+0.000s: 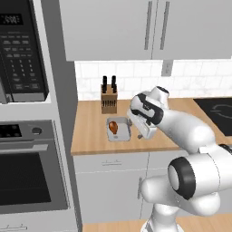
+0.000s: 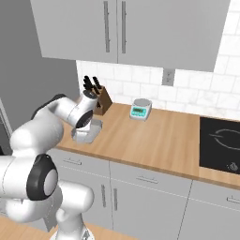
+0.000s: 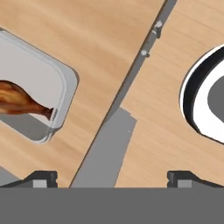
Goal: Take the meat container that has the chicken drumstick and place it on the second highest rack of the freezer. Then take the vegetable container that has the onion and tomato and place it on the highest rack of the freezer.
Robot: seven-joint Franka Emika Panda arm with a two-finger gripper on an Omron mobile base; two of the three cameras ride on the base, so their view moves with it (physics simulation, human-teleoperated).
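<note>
Hand (image 3: 112,177): two dark fingertips rise at the bottom of the hand view, set far apart, jaws wide, nothing between them. In the left base view the hand (image 1: 141,131) hangs low over the wooden counter (image 1: 93,136), just right of the tray.

Meat container (image 1: 118,128): shallow pale-grey tray with rounded corners, flat on the counter in front of the knife block. In the hand view the tray (image 3: 41,83) lies up and to the left of the fingertips, apart from them and outside the gap between them.

Chicken drumstick (image 1: 113,127): glossy orange-brown, lying inside the tray. In the hand view the drumstick (image 3: 19,103) is cut off at the left edge, its narrow end pointing toward the tray's near rim.

Hidden or unclear: in the right base view the wrist and hand cover part of the tray (image 2: 89,133), and the drumstick cannot be made out there. The hand itself is visible just below the wrist in that view.

Surroundings: knife block (image 1: 108,100) with dark handles against the tiled wall, behind the tray. Small kitchen scale (image 2: 140,109) with a teal display, further right on the counter, well apart from the tray. Black cooktop (image 2: 220,145) at the far right. Wall oven (image 1: 27,167) and microwave (image 1: 20,50) in the tall grey column left of the counter. Grey wall cabinets (image 1: 136,27) overhead.
</note>
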